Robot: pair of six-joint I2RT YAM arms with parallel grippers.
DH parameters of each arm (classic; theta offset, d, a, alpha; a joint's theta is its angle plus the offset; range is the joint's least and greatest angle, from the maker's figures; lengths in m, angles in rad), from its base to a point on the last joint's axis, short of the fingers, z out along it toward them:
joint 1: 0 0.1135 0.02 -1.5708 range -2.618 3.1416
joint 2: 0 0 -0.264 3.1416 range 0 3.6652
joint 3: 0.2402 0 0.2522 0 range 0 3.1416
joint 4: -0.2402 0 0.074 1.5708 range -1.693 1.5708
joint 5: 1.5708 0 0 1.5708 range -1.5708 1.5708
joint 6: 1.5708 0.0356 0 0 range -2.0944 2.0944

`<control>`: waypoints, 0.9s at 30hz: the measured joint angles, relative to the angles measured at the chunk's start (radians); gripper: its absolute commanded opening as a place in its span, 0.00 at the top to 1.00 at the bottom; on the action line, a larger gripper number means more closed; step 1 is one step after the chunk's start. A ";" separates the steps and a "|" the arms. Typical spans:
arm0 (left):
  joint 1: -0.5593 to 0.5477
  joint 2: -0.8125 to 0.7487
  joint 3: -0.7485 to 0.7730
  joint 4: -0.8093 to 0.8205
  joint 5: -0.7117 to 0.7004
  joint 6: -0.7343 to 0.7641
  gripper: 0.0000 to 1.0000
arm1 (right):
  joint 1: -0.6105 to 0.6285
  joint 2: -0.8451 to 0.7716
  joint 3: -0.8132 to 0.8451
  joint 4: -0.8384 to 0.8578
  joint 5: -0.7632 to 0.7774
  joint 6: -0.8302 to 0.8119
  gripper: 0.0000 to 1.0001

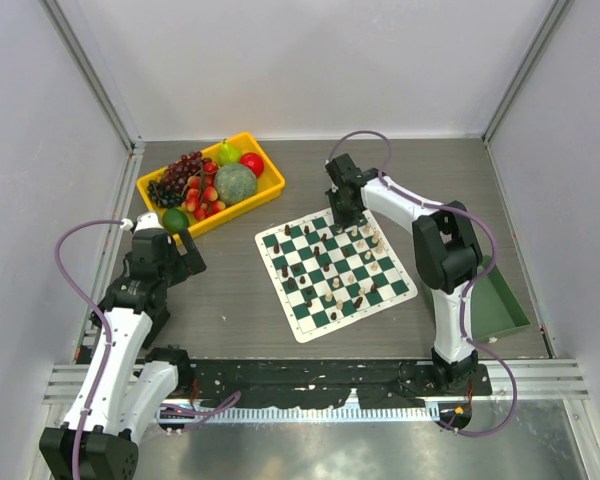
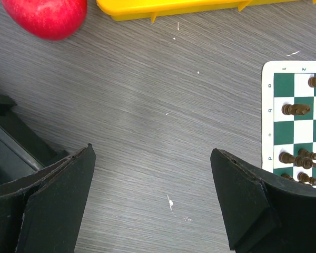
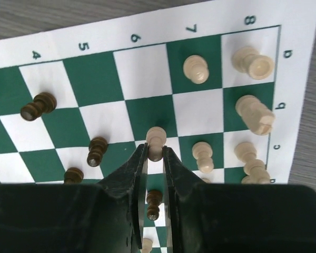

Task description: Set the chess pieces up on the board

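The green and white checkered board (image 1: pixel 302 322) lies mid-table, with dark and cream chess pieces scattered over it. My right gripper (image 3: pixel 155 151) hangs over the board's far side (image 1: pixel 342 208) and is shut on a cream pawn (image 3: pixel 156 137), pinched near its top between the fingertips. Other cream pieces (image 3: pixel 252 113) stand on the board's right columns in the right wrist view; dark pieces (image 3: pixel 38 106) stand to the left. My left gripper (image 2: pixel 152 197) is open and empty over bare table, left of the board's edge (image 2: pixel 267 113), where dark pieces (image 2: pixel 296 109) stand.
A yellow tray (image 1: pixel 267 189) of toy fruit stands at the back left; a red apple (image 2: pixel 46 17) and the tray's edge (image 2: pixel 163 8) show in the left wrist view. A plain green tray (image 1: pixel 502 300) lies at the right edge.
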 measured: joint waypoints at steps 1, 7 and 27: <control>0.000 0.000 0.000 0.000 0.000 0.000 0.01 | -0.002 0.000 0.002 0.000 0.010 0.000 0.84; 0.000 0.000 0.000 0.000 -0.001 0.000 0.01 | -0.026 0.000 0.006 0.007 0.065 0.008 0.84; 0.000 0.001 0.000 0.000 -0.001 0.000 0.01 | -0.049 0.000 0.006 0.044 0.093 0.031 0.84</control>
